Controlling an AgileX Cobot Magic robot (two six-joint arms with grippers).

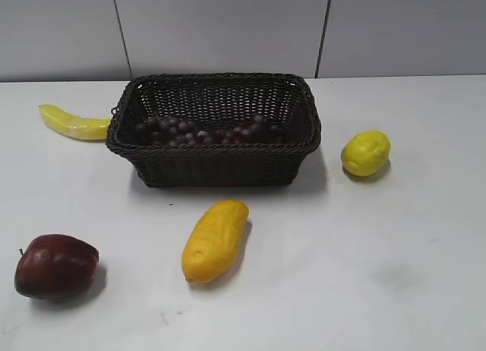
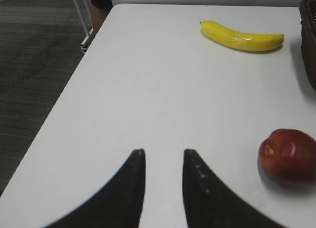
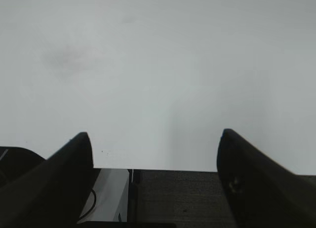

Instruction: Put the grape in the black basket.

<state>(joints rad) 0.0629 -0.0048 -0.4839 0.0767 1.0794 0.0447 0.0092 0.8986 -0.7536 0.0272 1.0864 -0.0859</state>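
Exterior view first: the white table (image 1: 395,290) carries everything, and the black basket (image 1: 215,165) sits at its middle toward the back. Inside it the grape (image 1: 201,132) lies lengthwise along the floor, a dark bunch running from the left wall toward the right. A long orange-yellow fruit (image 1: 215,240) lies in front of the basket, apart from it. A dark red apple (image 1: 55,267) rests at the near left, a banana (image 1: 74,124) lies just beside the basket's left end, and a lemon (image 1: 365,153) sits to its right. Neither arm appears in this view. The left gripper (image 2: 163,151) hovers over bare table with a narrow gap between its fingers, grasping nothing; the right gripper (image 3: 155,136) is spread wide, also empty, above the table edge.
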